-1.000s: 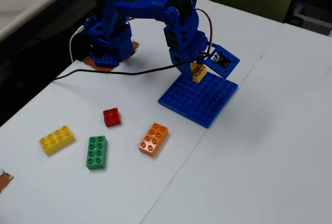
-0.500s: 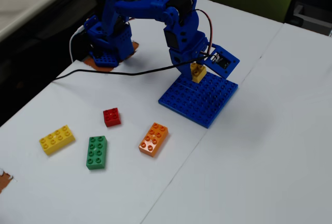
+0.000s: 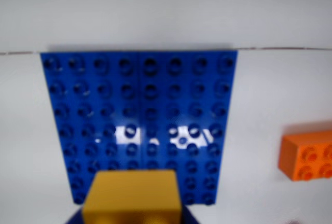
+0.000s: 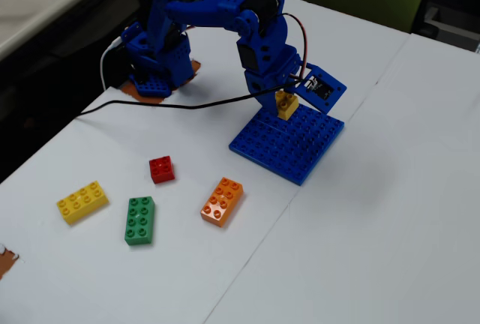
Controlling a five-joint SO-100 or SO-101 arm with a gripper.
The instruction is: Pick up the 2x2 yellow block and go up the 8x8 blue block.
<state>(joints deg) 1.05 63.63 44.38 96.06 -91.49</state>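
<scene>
gripper [image 4: 287, 103] clamped on yellow block [image 4: 286, 105] | block at plate's [image 4: 289, 144] 12 o'clock edge in fixed view | risk: studs misaligned, block seats crooked or tips off

The fixed view looks down obliquely from high above the white table [image 4: 360, 211], taking in the whole arm [image 4: 225, 16] and scattered bricks. The wrist view hangs close, facing nearly straight down. Both share the 8x8 blue block [image 3: 140, 120] [image 4: 289, 140] and orange brick [image 3: 308, 156] [image 4: 222, 201].
</scene>
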